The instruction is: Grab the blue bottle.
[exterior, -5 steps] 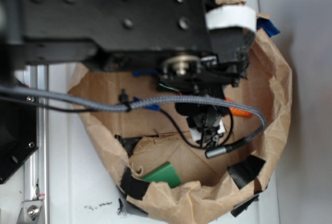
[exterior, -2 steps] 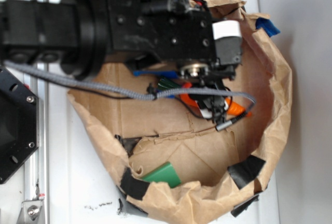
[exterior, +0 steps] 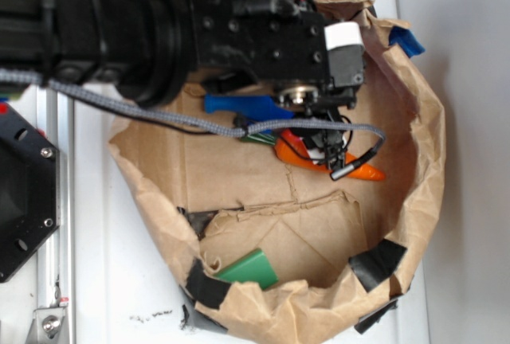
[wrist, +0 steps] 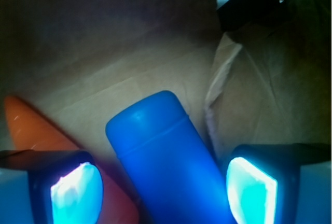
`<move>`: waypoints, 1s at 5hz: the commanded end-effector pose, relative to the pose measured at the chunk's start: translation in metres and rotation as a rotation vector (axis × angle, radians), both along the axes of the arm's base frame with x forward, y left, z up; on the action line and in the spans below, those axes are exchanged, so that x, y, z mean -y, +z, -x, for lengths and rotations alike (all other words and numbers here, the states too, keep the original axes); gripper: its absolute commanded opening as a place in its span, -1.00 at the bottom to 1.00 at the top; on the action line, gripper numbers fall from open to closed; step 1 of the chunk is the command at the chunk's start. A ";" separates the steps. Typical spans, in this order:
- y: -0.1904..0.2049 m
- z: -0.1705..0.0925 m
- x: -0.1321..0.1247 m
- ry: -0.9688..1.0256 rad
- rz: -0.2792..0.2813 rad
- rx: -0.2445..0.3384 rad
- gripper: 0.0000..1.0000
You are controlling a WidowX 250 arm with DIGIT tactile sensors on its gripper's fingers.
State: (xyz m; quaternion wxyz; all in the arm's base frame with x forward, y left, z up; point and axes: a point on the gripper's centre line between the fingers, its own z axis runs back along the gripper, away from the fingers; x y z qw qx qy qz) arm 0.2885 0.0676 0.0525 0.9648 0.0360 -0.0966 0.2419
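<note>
In the wrist view, the blue bottle (wrist: 168, 162) is shown lying on brown paper (wrist: 129, 63), long axis running from lower right to upper left. The tool (wrist: 163, 193) is spread wide, fingers (wrist: 251, 185) flanking the bottle without contact. In the exterior view, the bottle (exterior: 239, 105) is largely hidden under the arm, beside the carrot (exterior: 362, 173).

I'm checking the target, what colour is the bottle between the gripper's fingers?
Bright blue. The bottle shows best in the wrist view, between the open gripper fingers.
</note>
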 end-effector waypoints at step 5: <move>0.013 -0.005 -0.012 0.022 -0.013 0.039 1.00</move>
